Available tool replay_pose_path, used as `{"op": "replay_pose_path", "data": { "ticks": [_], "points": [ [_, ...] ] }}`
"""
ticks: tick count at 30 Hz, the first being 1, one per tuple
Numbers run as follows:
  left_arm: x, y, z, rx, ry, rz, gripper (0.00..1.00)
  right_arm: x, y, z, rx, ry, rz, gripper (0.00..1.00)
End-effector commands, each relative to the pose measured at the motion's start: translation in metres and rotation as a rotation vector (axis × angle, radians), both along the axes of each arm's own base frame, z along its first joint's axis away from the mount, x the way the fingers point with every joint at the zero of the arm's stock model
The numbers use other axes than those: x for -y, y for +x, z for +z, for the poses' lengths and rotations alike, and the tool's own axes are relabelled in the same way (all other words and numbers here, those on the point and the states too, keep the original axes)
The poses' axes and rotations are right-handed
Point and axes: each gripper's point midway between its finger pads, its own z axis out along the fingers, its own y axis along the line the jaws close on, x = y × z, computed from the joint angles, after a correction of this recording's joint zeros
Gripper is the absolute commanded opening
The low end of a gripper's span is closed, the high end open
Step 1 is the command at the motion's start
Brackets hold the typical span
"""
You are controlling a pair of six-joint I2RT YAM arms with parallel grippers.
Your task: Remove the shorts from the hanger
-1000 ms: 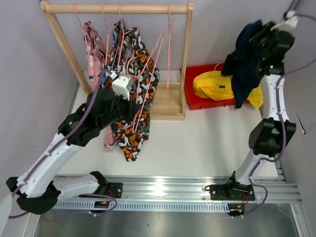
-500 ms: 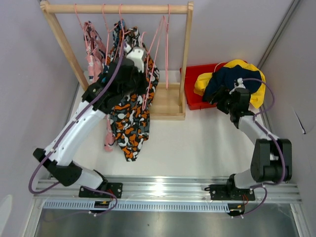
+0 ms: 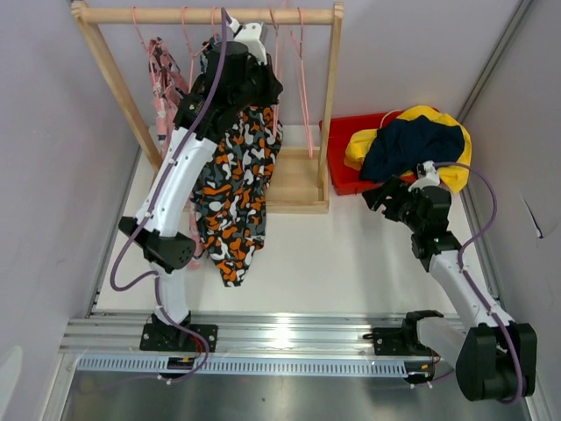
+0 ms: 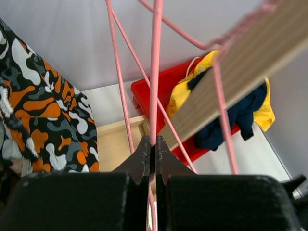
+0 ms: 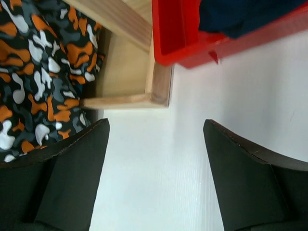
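My right gripper hangs low over the table, fingers spread wide and empty. It has let go of the navy shorts, which now lie on the yellow shorts in the red bin. Farther left, the camouflage shorts hang on the rack. My left gripper has climbed to the wooden rail, pinched tight on a pink hanger. Two pairs look done, and camouflage seems next.
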Motion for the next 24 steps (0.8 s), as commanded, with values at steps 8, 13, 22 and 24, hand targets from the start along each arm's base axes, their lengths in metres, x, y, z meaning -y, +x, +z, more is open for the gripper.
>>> {"op": "replay_pose_path", "data": {
  "ticks": [8,13,22,24],
  "points": [
    [0.021,0.035,0.009,0.031,-0.180,-0.071,0.00,0.005,-0.031,-0.007,0.017,-0.069,0.007,0.85],
    [0.027,0.015,-0.012,-0.029,-0.113,-0.110,0.00,0.001,-0.029,-0.014,0.001,-0.050,0.018,0.85],
    [-0.001,-0.044,-0.021,-0.074,-0.012,-0.103,0.19,-0.012,-0.031,-0.017,0.002,-0.048,0.031,0.87],
    [-0.005,-0.058,-0.018,-0.070,0.004,-0.112,0.35,-0.014,-0.032,-0.017,0.003,-0.049,0.031,0.88]
  ]
}}
